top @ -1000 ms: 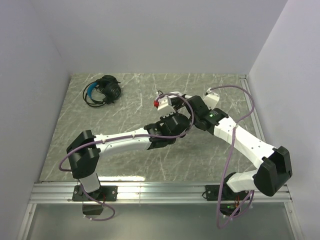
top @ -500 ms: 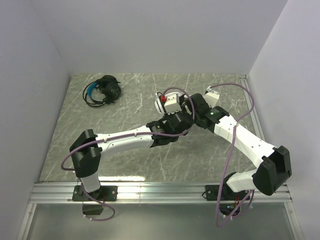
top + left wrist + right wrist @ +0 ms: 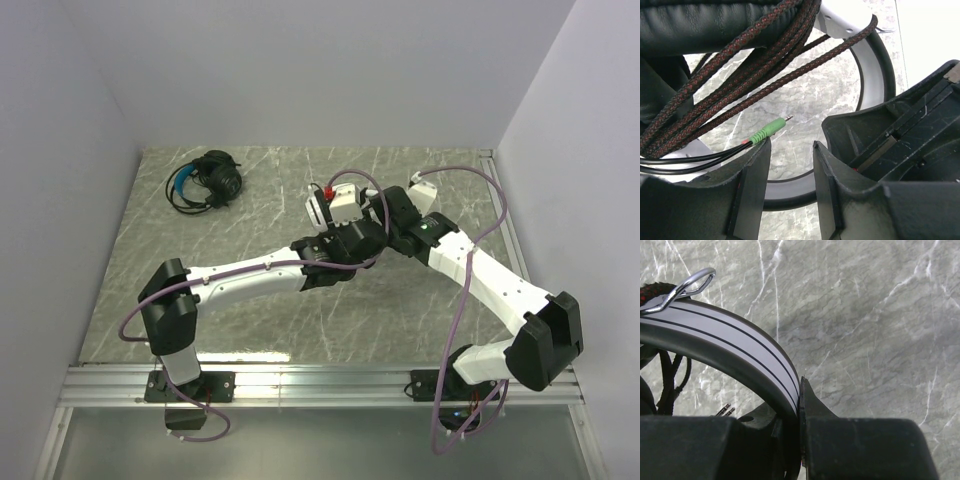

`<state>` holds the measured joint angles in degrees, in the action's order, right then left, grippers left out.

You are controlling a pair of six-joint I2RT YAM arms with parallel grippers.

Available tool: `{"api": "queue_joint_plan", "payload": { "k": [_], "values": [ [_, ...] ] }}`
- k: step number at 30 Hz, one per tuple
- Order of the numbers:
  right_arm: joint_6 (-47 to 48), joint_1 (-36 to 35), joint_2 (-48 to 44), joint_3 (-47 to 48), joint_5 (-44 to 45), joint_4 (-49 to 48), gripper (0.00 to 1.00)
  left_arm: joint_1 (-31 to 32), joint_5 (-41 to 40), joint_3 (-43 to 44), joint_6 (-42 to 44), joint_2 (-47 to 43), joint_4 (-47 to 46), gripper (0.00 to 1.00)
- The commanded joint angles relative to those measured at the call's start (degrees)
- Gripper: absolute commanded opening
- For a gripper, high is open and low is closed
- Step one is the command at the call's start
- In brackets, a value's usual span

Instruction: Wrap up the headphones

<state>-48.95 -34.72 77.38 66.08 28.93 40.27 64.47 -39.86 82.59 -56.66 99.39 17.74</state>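
Observation:
The white headset point(image 3: 340, 203) with black ear pads is held above the table's middle. My right gripper point(image 3: 383, 216) is shut on its white headband point(image 3: 740, 337), seen clamped between the jaws in the right wrist view point(image 3: 799, 390). My left gripper point(image 3: 345, 240) is just below the headset, open point(image 3: 791, 147), with nothing between its fingers. The braided cable point(image 3: 745, 80) hangs in several strands past the ear pad point(image 3: 710, 22). Its green plug point(image 3: 767, 131) lies by my left fingertip. The black headset with a blue headband point(image 3: 205, 182) lies at the far left, its cable coiled.
White walls close the table on the left, back and right. A metal rail point(image 3: 320, 380) runs along the near edge. My purple arm cables point(image 3: 495, 215) loop over the right side.
My left gripper has moved away from me, up close under the white headset. The headset in the right gripper has turned a little and shifted slightly.

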Motion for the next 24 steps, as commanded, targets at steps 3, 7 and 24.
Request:
{"api": "queue_joint_plan", "payload": {
  "k": [3,7,24],
  "values": [
    [-3.43,1.41,-1.1,2.03,0.43,-9.33,0.0,0.4,2.85,1.44,3.05,-2.89,6.95,0.48],
    [-3.35,2.2,-0.05,1.68,-0.1,-9.95,0.0,0.4,4.08,2.49,3.75,-4.12,8.8,0.51],
    [-3.08,4.84,2.33,0.1,-5.11,-12.94,0.0,-2.5,12.17,1.35,6.92,-7.2,7.58,0.66]
  ]
}}
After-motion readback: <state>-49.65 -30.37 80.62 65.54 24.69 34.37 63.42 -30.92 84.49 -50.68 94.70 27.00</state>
